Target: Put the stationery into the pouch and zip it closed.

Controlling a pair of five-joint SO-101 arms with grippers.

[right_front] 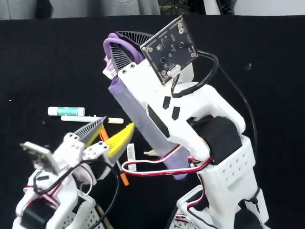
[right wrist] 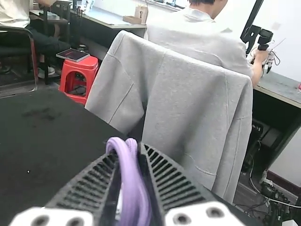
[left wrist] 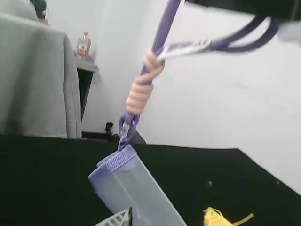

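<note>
A translucent purple pouch (right_front: 143,124) hangs slanted above the black table. My right gripper (right_front: 125,45) is shut on its purple strap (right wrist: 126,160), seen between the black fingers (right wrist: 164,179) in the right wrist view (right wrist: 128,150). A pink coil (left wrist: 140,89) and a clip link the strap to the pouch corner (left wrist: 117,167). My left gripper (right_front: 117,123) stands open just left of the pouch, with a black finger (right_front: 90,129) and a yellow finger (right_front: 119,137); in its own view (left wrist: 164,220) nothing is held. On the table lie a glue stick (right_front: 66,111), a white pen (right_front: 88,118) and an orange pen (right_front: 123,177).
A small white labelled item (right_front: 131,157) and a tiny pale piece (right_front: 150,153) lie beside the pouch's lower end. The right arm's body (right_front: 209,143) takes up the table's centre right. A grey jacket on a chair (right wrist: 178,103) stands behind the table.
</note>
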